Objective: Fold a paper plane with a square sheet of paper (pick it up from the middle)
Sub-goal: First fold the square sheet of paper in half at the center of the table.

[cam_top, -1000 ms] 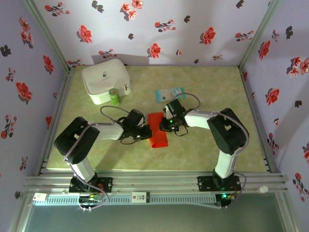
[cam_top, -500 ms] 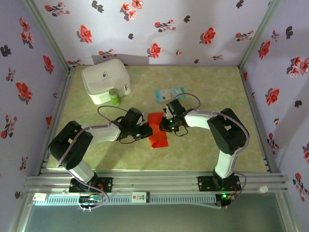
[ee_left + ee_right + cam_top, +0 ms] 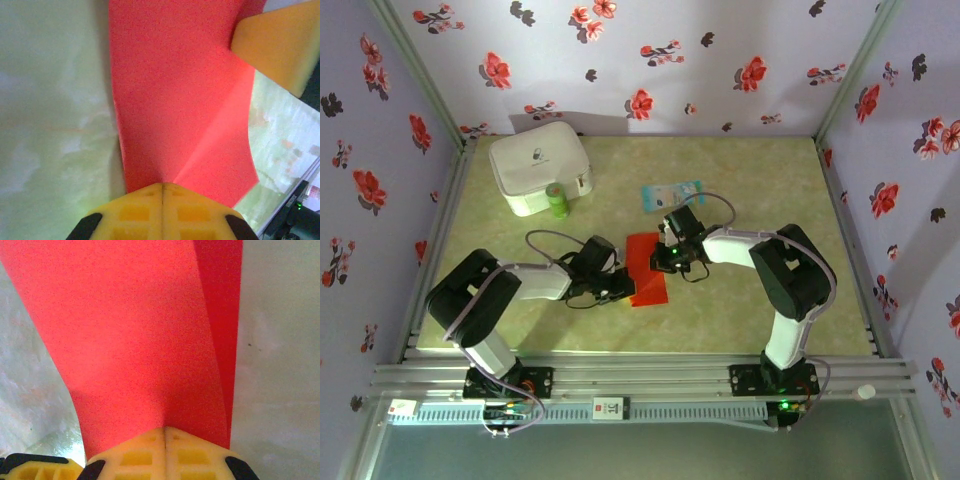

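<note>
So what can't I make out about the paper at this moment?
Top external: the red paper is too small to count its creases, and its edges are partly covered.
Left wrist: the left gripper hides the paper under it; the far end runs off the top.
Right wrist: the right gripper hides the paper under it likewise.
Pale blue packet: print too small.

Both arms lay low, bent inward toward the paper (image 3: 646, 270). The left end effector (image 3: 623, 291) pressed down on the paper by its near left edge, fingers pressed together; the right end effector (image 3: 665, 262) pressed down on it by its right edge likewise.
</note>
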{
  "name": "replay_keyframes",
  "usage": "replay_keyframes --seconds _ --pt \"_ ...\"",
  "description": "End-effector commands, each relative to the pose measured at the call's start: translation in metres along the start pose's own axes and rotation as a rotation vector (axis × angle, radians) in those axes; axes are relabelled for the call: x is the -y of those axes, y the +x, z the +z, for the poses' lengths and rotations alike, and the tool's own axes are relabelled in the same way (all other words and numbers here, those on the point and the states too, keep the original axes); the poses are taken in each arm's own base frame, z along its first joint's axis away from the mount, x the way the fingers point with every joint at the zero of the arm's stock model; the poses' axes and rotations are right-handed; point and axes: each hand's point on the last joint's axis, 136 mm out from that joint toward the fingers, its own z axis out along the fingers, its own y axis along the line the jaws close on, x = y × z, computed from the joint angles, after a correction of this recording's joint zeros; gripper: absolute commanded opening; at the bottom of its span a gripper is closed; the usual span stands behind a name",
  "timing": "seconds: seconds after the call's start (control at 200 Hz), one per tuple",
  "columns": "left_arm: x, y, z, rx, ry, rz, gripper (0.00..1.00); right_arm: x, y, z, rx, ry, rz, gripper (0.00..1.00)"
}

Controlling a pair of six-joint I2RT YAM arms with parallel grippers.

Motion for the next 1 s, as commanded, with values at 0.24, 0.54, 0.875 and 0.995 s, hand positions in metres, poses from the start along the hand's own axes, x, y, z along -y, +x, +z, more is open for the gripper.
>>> replay_keyframes --seconds 0.24,0.54,0.875,0.995 --pt "0.020 0.008 -0.016 0.006 0.042 0.035 0.06 0.062 0.039 0.004 -0.100 0.235 0.093 0.00" --pt "0.035 0.003 -0.009 -0.004 0.091 0.034 0.08 0.061 0.039 0.003 -0.107 0.237 0.094 0.00" --pt "-0.017 0.052 0.009 -0.143 -0.038 0.022 0.09 0.060 0.041 -0.001 -0.101 0.234 0.090 0.00" --pt "-0.031 0.062 0.005 -0.137 -0.048 -0.002 0.09 0.063 0.041 -0.002 -0.103 0.247 0.082 0.00"
